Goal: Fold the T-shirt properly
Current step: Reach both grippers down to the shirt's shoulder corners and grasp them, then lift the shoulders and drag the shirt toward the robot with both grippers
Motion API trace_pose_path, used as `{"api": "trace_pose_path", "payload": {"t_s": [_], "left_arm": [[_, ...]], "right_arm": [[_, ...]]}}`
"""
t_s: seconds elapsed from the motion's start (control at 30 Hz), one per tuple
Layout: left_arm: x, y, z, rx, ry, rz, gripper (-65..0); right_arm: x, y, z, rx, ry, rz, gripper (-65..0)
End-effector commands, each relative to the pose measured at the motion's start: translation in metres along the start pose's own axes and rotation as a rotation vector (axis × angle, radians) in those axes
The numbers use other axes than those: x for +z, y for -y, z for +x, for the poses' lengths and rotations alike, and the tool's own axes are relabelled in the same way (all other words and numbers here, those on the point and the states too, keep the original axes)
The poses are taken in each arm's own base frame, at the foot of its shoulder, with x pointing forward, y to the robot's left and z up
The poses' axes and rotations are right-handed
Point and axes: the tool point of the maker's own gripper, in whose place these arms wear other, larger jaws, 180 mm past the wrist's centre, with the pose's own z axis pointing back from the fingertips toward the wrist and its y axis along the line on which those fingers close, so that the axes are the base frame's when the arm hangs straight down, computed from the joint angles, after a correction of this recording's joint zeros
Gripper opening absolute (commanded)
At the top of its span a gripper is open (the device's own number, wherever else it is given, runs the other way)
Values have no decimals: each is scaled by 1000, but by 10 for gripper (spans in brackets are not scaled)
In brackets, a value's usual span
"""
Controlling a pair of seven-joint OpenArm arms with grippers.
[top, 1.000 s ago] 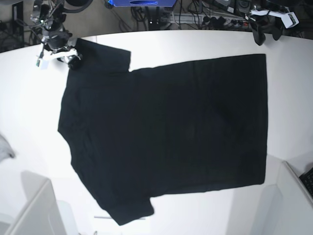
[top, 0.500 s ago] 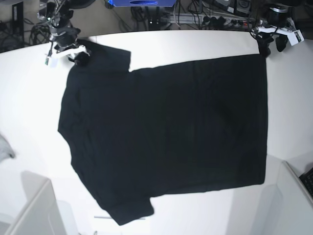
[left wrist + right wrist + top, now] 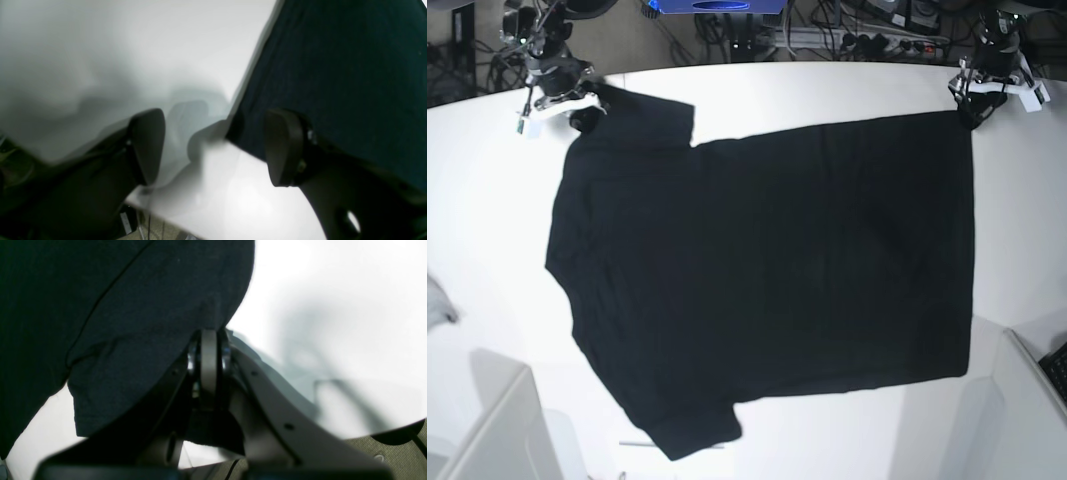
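One T-shirt (image 3: 767, 270), black and plain side up, lies spread flat across the white table (image 3: 847, 85), hem toward 3 o'clock and sleeves toward 9. Two grippers work its far edge: the right gripper (image 3: 208, 350), at 11 o'clock, has its jaws closed on the sleeve corner, likely to lift it for a fold; the left gripper (image 3: 213, 146), at 1 o'clock, straddles the hem corner, jaws wide apart, holding nothing

Plain black T-shirt (image 3: 767, 270), white table (image 3: 1027, 220)
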Motion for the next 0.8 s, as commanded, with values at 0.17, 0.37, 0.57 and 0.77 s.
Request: {"api": "trace_pose_path", "payload": {"t_s": [0.17,0.37,0.57,0.77], "left_arm": [[-7,13,7,1,-10,-35,-196],[-16,12,-4,24,-68,-33,-267],[-20,16,-21,22,-122,-46,-561],[-20,19,-21,16,-122,-52,-650]], "right_arm": [[3,14,-23,-1,-96,-53,-650],[3,12,-24,0,-97,-50,-650],[3,13,-23,-1,-95,-52,-650],[3,13,-23,-2,-95,-52,-650]]}}
